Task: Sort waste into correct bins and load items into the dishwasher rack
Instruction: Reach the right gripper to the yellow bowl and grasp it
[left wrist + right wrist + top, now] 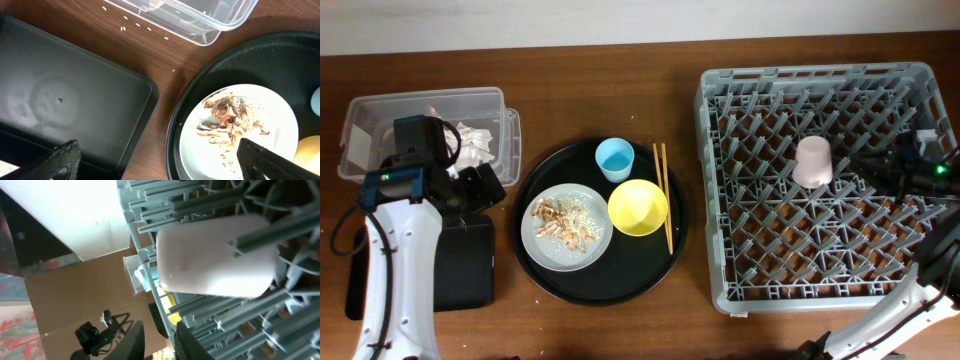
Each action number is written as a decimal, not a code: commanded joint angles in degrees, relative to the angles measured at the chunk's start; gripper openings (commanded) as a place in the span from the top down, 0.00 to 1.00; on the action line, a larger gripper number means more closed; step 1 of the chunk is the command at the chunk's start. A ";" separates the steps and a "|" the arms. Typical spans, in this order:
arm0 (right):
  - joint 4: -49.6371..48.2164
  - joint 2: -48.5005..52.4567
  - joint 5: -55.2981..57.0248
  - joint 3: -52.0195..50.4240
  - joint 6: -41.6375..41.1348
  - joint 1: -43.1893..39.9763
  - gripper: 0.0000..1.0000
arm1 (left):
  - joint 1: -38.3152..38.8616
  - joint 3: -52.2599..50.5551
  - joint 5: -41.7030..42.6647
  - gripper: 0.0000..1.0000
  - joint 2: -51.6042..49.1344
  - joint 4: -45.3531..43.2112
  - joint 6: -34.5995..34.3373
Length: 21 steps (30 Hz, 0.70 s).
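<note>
The dishwasher rack (720, 200) stands on the right with the pink cup (812, 162) upside down on its pegs. My right gripper (873, 165) is inside the rack just right of the cup; in the right wrist view its fingers (157, 330) are nearly together and empty. My left gripper (160, 165) is wide open and empty, between the shallow black tray (60, 100) and the grey plate (280, 120) of food scraps (227, 117). The clear tub (380, 110) holds paper wrappers (472, 143). The blue cup (615, 158), yellow bowl (638, 207) and chopsticks (663, 195) are on the round tray.
The large round black tray (535, 262) sits mid-table and carries the plate (538, 240), bowl, cup and chopsticks. A few white grains (137, 24) lie on the wood beside the tub (200, 15). The shallow black tray (465, 265) lies under my left arm.
</note>
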State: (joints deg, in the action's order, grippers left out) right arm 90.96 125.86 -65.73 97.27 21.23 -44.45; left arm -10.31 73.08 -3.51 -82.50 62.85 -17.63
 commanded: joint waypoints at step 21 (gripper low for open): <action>2.49 -54.62 24.22 -0.63 -12.74 40.17 0.02 | -0.11 -0.07 -0.63 0.01 0.13 0.00 -0.59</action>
State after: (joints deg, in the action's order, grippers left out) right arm 95.53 69.01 -50.09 96.73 17.54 -12.88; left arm -10.31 73.08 -3.51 -82.50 62.85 -17.63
